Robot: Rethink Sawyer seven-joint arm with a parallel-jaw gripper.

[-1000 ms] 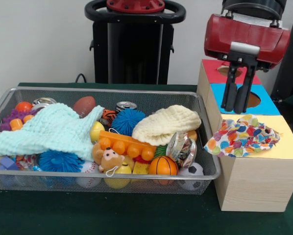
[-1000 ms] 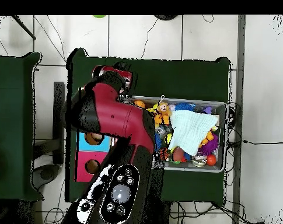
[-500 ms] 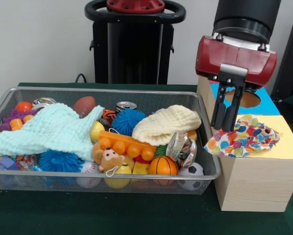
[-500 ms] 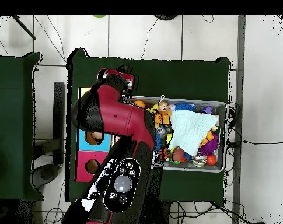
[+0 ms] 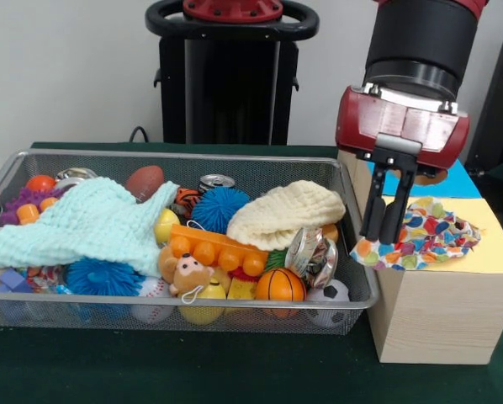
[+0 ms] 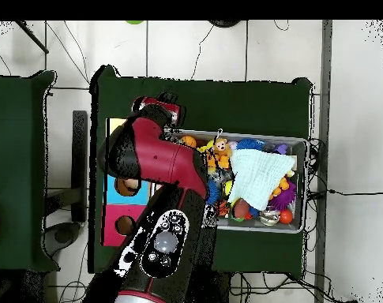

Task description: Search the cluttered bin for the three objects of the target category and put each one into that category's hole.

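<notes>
Take the wire basket (image 5: pixel 176 244) as your landmark; it sits on the green counter (image 5: pixel 176 370). Nearest you, along the basket's front wall, lie a baseball (image 5: pixel 153 290), a small plush bear (image 5: pixel 187 273), an orange mini basketball (image 5: pixel 280 286) and a mini soccer ball (image 5: pixel 329 296). Just behind these you see a blue spiky ball (image 5: pixel 100 275) and an orange row of knobs (image 5: pixel 216 248). Across the basket's left half spreads the mint knitted cloth (image 5: pixel 87 223); toward its right end rests the cream knitted cloth (image 5: pixel 285 213), with a crushed can (image 5: pixel 310 255) in front of it. At the basket's back wall you find a brown toy football (image 5: pixel 144 181) and an upright can (image 5: pixel 215 182).

Just right of the basket stands the pale wooden box (image 5: pixel 441 311). The patchwork cloth (image 5: pixel 415 233) lies bunched on the box's yellow-surround top (image 5: pixel 495 240), covering the hole and overhanging the edge that faces the basket. The end effector (image 5: pixel 384 220) points down at the cloth's basket-side edge, its two dark fingers close together with only a narrow gap, gripping nothing you can see. Behind the yellow top lies the blue surround (image 5: pixel 462 178). From overhead, the red arm (image 6: pixel 151 158) covers the box beside the basket.
</notes>
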